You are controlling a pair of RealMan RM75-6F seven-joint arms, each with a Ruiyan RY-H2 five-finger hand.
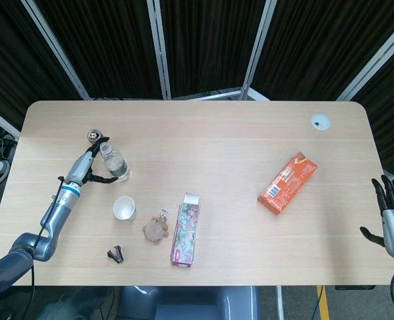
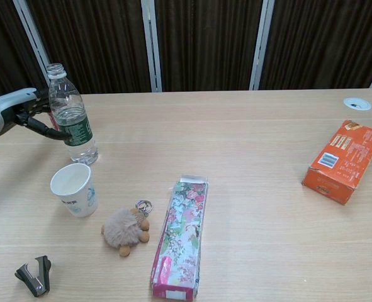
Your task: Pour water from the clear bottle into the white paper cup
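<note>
At the left of the frame, on the pale wooden table, my left hand sits right beside the clear plastic water bottle with the green label, fingers spread and curving round its label band without having closed; in the chest view the dark fingers reach in from the left at label height, and I cannot tell whether they touch the plastic yet. The bottle stands upright, and I see no cap on its neck, though the top is too small to be sure. Just behind it is a small red drinks can. The white paper cup stands upright and open, near the bottle on the side toward me, apart from it.

I judge this to be the reach-and-grasp step: nothing has been lifted or poured. Next I need to close my fingers firmly round the bottle's middle, gently enough not to squeeze water out, then lift, carry it over the cup and tilt the mouth above the rim. The can close behind leaves little room for my fingertips, so I should wrap carefully.

My right hand hovers at the lower right edge of the head view, fingers apart, holding nothing, well apart from the orange snack box
</note>
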